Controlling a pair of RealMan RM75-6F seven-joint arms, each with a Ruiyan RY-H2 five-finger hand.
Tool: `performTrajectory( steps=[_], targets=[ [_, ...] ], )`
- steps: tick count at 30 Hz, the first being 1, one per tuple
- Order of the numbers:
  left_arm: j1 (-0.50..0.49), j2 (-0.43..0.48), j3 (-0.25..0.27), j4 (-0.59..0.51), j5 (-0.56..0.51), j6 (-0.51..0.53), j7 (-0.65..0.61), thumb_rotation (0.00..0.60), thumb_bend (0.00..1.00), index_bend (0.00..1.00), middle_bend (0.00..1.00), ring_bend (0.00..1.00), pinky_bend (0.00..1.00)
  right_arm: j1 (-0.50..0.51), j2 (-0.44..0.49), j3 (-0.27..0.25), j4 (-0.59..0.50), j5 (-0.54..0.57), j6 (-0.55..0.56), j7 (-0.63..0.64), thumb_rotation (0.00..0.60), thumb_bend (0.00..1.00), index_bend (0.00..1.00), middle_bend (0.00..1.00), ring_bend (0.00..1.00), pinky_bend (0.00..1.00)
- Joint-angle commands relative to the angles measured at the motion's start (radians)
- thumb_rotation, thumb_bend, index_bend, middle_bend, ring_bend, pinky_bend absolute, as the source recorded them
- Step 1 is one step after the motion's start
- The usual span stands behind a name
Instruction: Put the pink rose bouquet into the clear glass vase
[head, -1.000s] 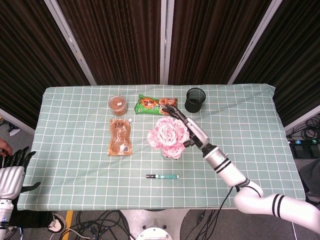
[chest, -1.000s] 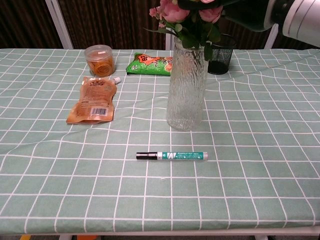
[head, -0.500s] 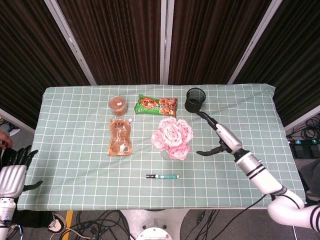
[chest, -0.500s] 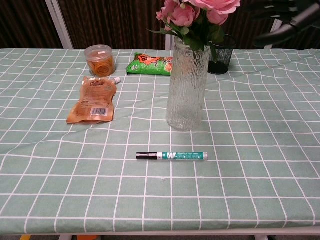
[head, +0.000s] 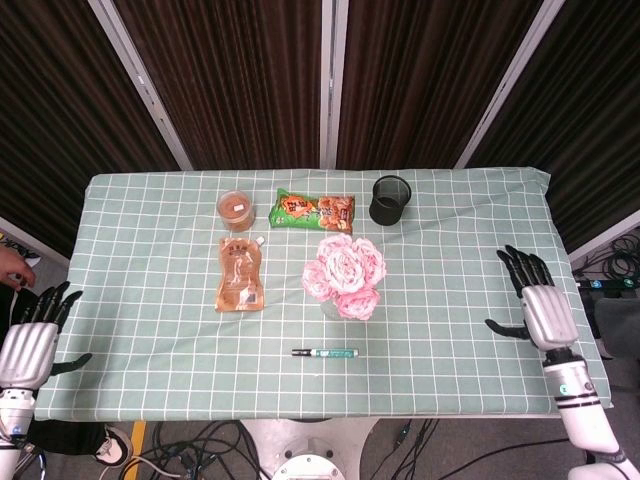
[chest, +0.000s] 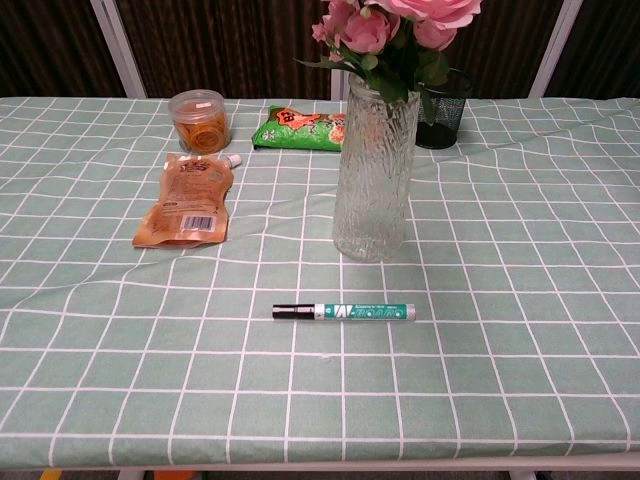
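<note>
The pink rose bouquet (head: 345, 273) stands upright with its stems inside the clear glass vase (chest: 373, 175), its blooms (chest: 400, 22) rising above the rim. The vase stands at the table's middle. My right hand (head: 542, 305) is far off at the table's right edge, fingers spread, holding nothing. At the left front corner my left hand (head: 28, 341) hangs beside the table, fingers apart and empty. Neither hand shows in the chest view.
A green-and-white marker (chest: 345, 312) lies in front of the vase. An orange pouch (chest: 190, 200), a round jar of snacks (chest: 197, 118) and a green snack bag (chest: 298, 128) lie to the back left. A black mesh cup (chest: 442, 108) stands behind the vase.
My right hand let go of the bouquet and drew back from the vase to the table's right edge. The roses settled in the vase. The left hand barely moved.
</note>
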Motion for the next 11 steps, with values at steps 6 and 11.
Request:
performTrajectory(
  steps=[6,11],
  targets=[
    [-0.003,-0.013,0.015,0.0,0.041,0.017,-0.002,0.6,0.0,0.11,0.0,0.0,0.14,-0.209,-0.238,-0.072,0.302,-0.004,0.216,-0.069,0.6,0.02,0.0,0.0,0.0,0.0],
    [0.01,-0.035,0.018,0.026,0.056,0.053,-0.013,0.6,0.0,0.11,0.0,0.0,0.14,-0.247,-0.238,-0.074,0.332,-0.027,0.257,-0.07,0.6,0.02,0.0,0.0,0.0,0.0]
  ],
)
